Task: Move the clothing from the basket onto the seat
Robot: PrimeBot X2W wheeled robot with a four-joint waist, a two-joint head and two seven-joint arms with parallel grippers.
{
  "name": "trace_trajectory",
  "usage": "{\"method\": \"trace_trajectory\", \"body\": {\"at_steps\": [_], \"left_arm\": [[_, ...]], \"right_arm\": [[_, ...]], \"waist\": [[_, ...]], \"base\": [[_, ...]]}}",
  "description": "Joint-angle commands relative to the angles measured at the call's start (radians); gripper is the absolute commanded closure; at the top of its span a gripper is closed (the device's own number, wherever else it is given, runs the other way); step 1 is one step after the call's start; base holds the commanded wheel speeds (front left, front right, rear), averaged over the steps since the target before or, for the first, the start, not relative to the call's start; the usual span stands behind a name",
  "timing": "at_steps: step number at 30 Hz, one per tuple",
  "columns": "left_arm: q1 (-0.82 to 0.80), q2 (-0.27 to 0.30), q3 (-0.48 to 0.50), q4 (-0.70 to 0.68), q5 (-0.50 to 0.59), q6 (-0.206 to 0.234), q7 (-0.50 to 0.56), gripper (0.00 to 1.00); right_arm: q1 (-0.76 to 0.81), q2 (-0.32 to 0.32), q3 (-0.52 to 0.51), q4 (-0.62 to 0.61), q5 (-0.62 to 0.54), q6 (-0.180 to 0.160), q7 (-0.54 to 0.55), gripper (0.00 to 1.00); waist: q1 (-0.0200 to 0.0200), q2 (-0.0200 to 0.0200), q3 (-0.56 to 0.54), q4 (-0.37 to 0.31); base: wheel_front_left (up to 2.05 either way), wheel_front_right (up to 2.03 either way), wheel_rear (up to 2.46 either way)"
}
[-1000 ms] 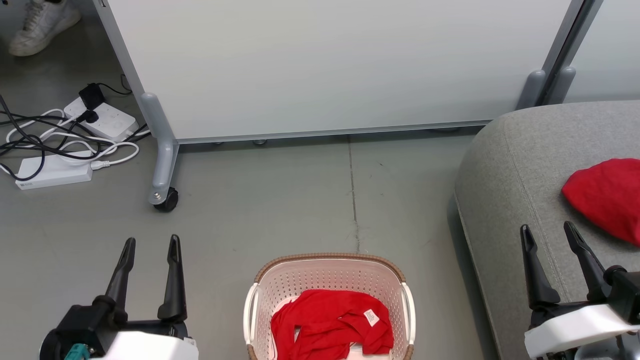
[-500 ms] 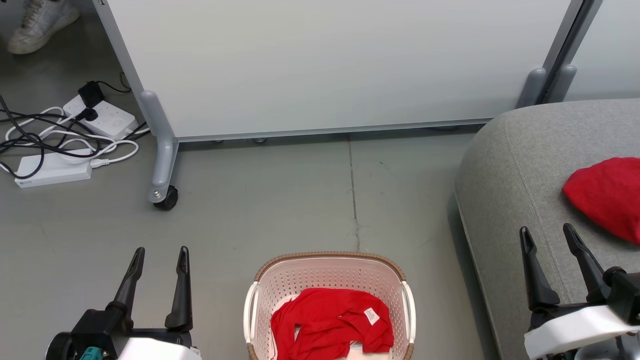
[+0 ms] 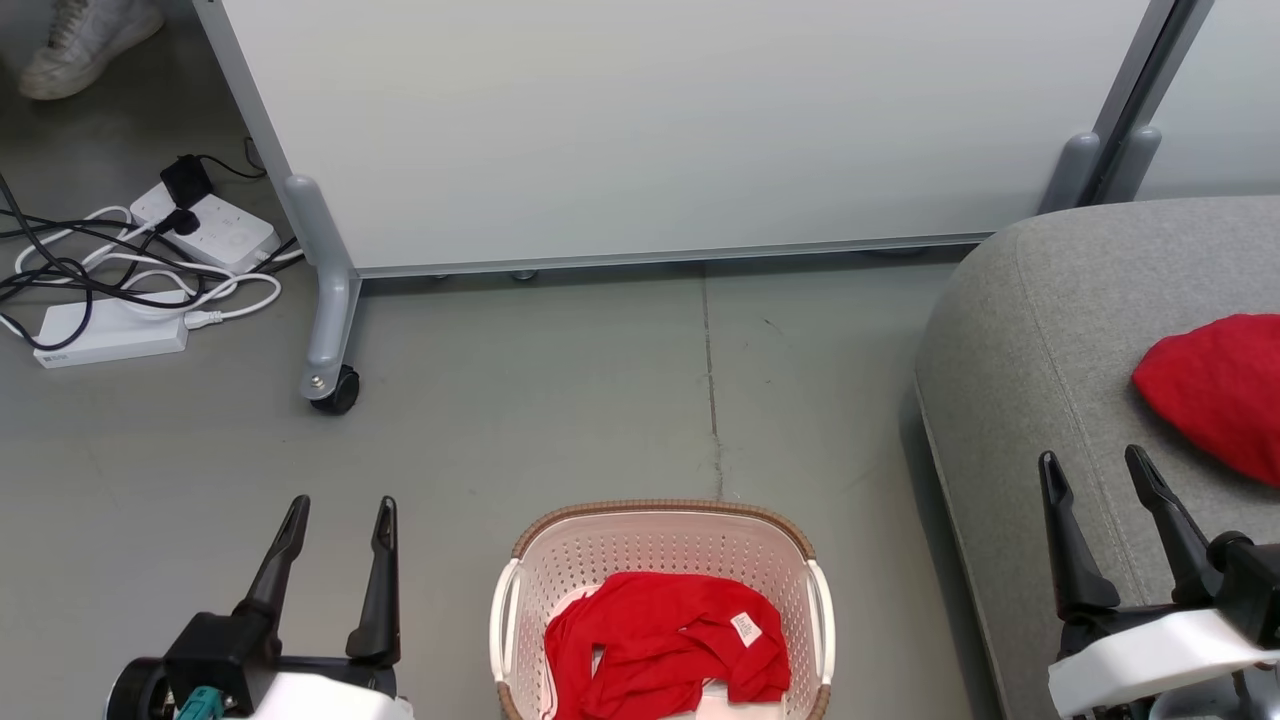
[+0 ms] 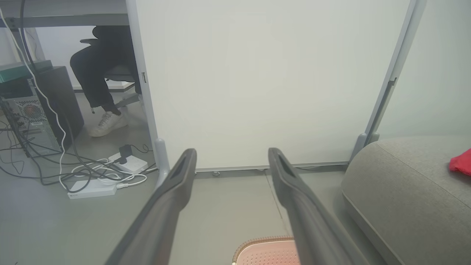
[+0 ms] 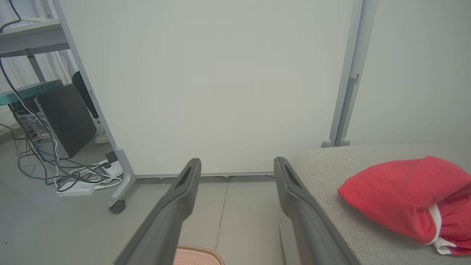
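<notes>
1. A pale partition panel (image 3: 650,130) spans the head view from 10 to 2 o'clock. It stands on grey legs on the grey floor (image 3: 560,400).
2. The seat (image 3: 1050,330), a grey fabric sofa, takes up the side from 3 to 5 o'clock. Its rounded corner turns toward the centre.
3. The basket (image 3: 660,507) stands on the floor at 6 o'clock and is cut off by the bottom edge. It is apart from the seat and lies between the two grippers.
4. The clothing (image 3: 660,640) is a crumpled red heap inside the basket. A small white label (image 3: 743,628) lies face up on the heap's 3 o'clock side.
5. A red garment (image 3: 1215,385) lies on the seat at 3 o'clock, cut off by the right edge. The right wrist view shows white trim at its near end.
6. The right gripper (image 3: 1091,458) sits at 4 o'clock against the seat's front part. Its fingers are spread wide with nothing between them, tips pointing toward 12.
7. The left gripper (image 3: 342,505) sits at 7 o'clock over bare floor, at the basket's 9 o'clock. Its jaws are likewise wide apart and empty.
8. Two white power strips (image 3: 110,340) lie at 9 to 10 o'clock among tangled black and white cables (image 3: 60,280).
9. A person's pale shoe (image 3: 85,45) shows at 11 o'clock, beyond the panel's leg.
10. A black caster (image 3: 335,392) under that leg rests on the floor at 10 o'clock from the basket.
</notes>
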Motion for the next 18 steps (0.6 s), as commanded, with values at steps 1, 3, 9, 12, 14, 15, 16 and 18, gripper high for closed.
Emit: {"method": "trace_trajectory", "body": {"at_steps": [1, 3, 9, 12, 14, 15, 16, 18], "left_arm": [[-0.028, 0.0, -0.004, -0.004, 0.01, 0.002, 0.003, 0.0], [-0.051, -0.004, -0.012, -0.005, 0.02, 0.002, 0.006, 0.0], [-0.159, -0.034, -0.038, 0.011, 0.048, 0.0, 0.005, 0.0], [-0.252, -0.065, -0.059, 0.05, 0.059, -0.016, 0.006, 0.0], [-0.317, -0.087, -0.073, 0.096, 0.064, -0.032, 0.004, 0.0], [-0.35, -0.101, -0.079, 0.122, 0.062, -0.044, 0.002, 0.0], [-0.383, -0.115, -0.086, 0.152, 0.061, -0.056, 0.0, 0.0], [-0.445, -0.144, -0.104, 0.223, 0.064, -0.078, -0.005, 0.0]], "right_arm": [[-0.005, -0.003, -0.006, -0.006, 0.001, 0.0, 0.003, 0.0], [-0.01, -0.003, -0.008, -0.013, -0.001, 0.0, 0.007, 0.0], [-0.03, -0.003, -0.007, -0.043, -0.003, 0.0, 0.013, 0.0], [-0.06, -0.003, -0.005, -0.073, -0.011, 0.0, 0.018, 0.0], [-0.084, -0.003, -0.003, -0.1, -0.015, 0.0, 0.021, 0.0], [-0.099, -0.003, 0.001, -0.112, -0.012, 0.0, 0.021, 0.0], [-0.113, -0.003, 0.003, -0.126, -0.012, 0.0, 0.022, 0.0], [-0.145, -0.003, 0.006, -0.144, -0.007, 0.0, 0.017, 0.0]], "waist": [[0.0, 0.0, 0.002, 0.001], [0.0, 0.0, 0.011, 0.002], [0.0, 0.0, 0.064, -0.003], [0.0, 0.0, 0.133, -0.013], [0.0, 0.0, 0.196, -0.022], [0.0, 0.0, 0.23, -0.03], [0.0, 0.0, 0.266, -0.037], [0.0, 0.0, 0.338, -0.055]], "base": [[0.0, 0.0, 0.0], [0.0, 0.0, 0.0], [0.0, 0.0, 0.0], [0.0, 0.0, 0.0], [0.0, 0.0, 0.0], [0.0, 0.0, 0.0], [0.0, 0.0, 0.0], [0.0, 0.0, 0.0]]}}
